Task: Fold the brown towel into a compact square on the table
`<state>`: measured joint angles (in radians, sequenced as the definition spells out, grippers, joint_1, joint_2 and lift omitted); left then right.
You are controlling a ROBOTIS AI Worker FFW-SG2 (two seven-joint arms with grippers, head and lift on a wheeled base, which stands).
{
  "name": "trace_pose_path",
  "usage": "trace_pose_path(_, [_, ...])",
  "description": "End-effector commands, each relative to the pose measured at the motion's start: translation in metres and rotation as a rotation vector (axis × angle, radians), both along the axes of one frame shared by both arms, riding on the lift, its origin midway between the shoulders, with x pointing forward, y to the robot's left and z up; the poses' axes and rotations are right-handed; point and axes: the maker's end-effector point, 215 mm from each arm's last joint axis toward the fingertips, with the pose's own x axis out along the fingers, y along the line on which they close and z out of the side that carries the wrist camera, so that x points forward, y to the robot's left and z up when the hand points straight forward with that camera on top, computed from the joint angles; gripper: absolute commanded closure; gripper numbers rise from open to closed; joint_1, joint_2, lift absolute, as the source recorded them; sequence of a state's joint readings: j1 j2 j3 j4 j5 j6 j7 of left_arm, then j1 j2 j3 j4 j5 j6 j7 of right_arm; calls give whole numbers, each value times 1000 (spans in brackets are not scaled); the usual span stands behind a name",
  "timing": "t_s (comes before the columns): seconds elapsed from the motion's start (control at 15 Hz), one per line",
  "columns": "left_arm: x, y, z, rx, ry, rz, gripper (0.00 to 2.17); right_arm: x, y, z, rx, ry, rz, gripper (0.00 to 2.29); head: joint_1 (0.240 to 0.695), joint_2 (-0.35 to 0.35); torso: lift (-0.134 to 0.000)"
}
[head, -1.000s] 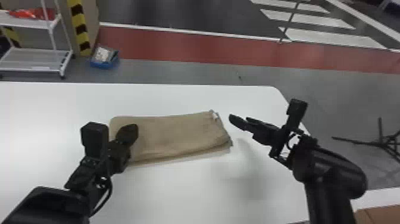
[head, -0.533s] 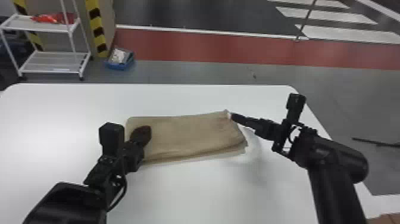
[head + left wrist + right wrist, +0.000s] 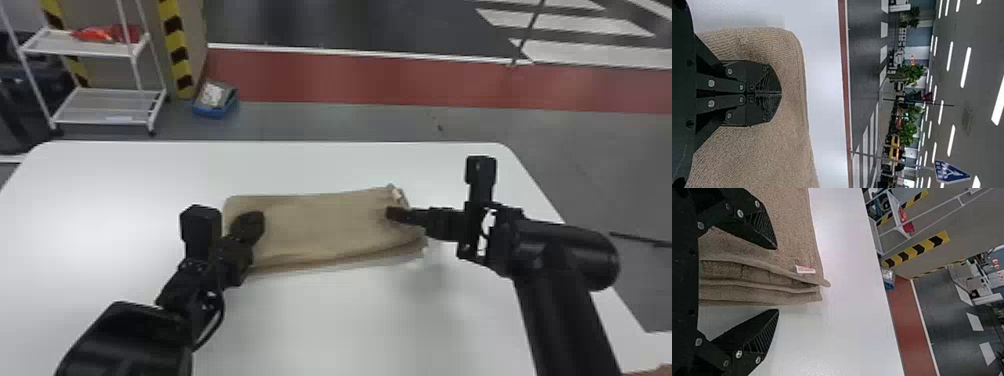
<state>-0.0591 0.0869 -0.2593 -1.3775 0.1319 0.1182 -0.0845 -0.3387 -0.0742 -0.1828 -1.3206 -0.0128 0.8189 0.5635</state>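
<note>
The brown towel [image 3: 320, 225] lies on the white table as a flat folded rectangle, wider than deep. Over its left end is my left gripper [image 3: 255, 222]; in the left wrist view the left gripper [image 3: 781, 93] has its fingers pressed together above the towel [image 3: 762, 156], with no cloth visible between them. At the right end stands my right gripper [image 3: 392, 214]. Seen from the right wrist, the right gripper [image 3: 777, 280] is spread wide, one finger above the towel [image 3: 789, 231] and the other beyond its layered edge, where a small white tag [image 3: 805, 270] shows.
White table [image 3: 360, 320] surface surrounds the towel, its far edge running behind it. Past the table stand a white shelf rack [image 3: 107, 105] and a blue bin [image 3: 215, 100] on the floor, both at the far left.
My right gripper has moved left, from beside the towel's right end to over it. The head view has shifted, putting the scene farther right. My left gripper stays at the towel's left end.
</note>
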Motion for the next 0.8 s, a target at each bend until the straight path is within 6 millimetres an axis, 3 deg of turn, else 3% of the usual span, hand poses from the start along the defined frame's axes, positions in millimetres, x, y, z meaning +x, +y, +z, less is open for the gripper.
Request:
trace_pose_path(0.0, [0,2,0,1,-2,0,2142,-1,3,-1,-14,24,10,583,695,-122,-123])
trace_pose_path(0.13, [0,0,0,-2,0,-3,2142,2,9,10,-1,-5,29,1048,695,-117,-123])
trace_pose_path(0.33, [-1,1,-2,3,3,-1,2142,6,25,35,13,-56,49,1406,695,-110,-123])
trace_pose_path(0.53, [-2,1,-6,5,10,-4,2142,2,52,66,62,-100,88,1480,695,-98,-123])
trace_pose_path(0.73, [-3,-4,-7,5,14,-10,2142,-4,99,94,109,-95,141,1480,695,-71,-123])
